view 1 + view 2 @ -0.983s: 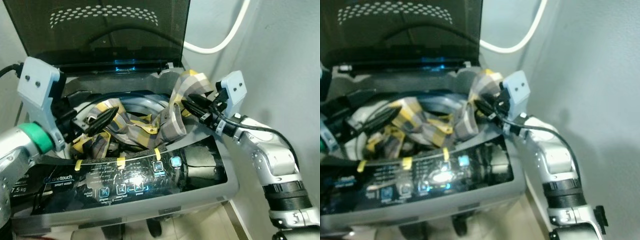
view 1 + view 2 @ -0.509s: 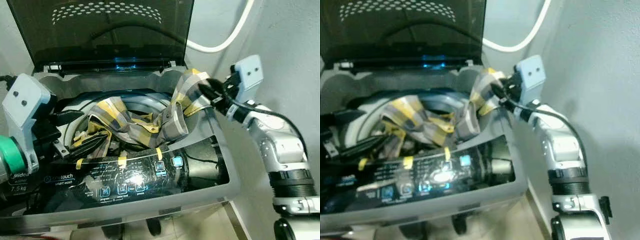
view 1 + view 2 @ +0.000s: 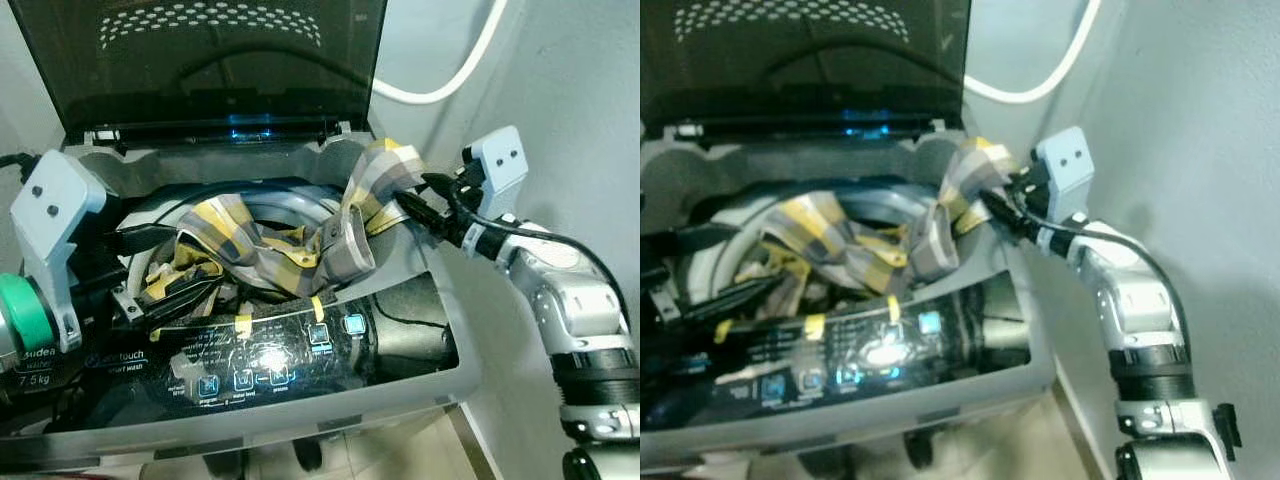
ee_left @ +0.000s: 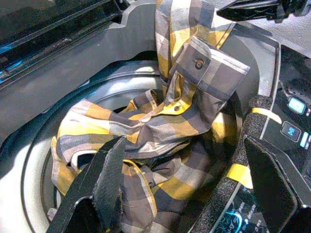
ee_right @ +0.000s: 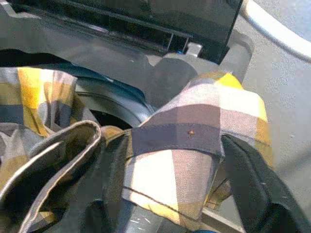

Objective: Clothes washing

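A yellow and grey checked shirt lies bunched in the drum of a top-loading washing machine whose lid stands up. One sleeve hangs over the right back rim. My right gripper is at that rim, open. In the right wrist view its two fingers stand on either side of the sleeve. My left gripper is open at the drum's left side, just above the shirt, and holds nothing.
The lit control panel runs along the machine's front edge. A white hose curves across the wall behind. A grey wall stands close on the right, beside my right arm.
My left gripper has shifted only a little at the drum's left side. My right gripper has backed out to the right rim and now sits at the sleeve. The shirt has barely moved.
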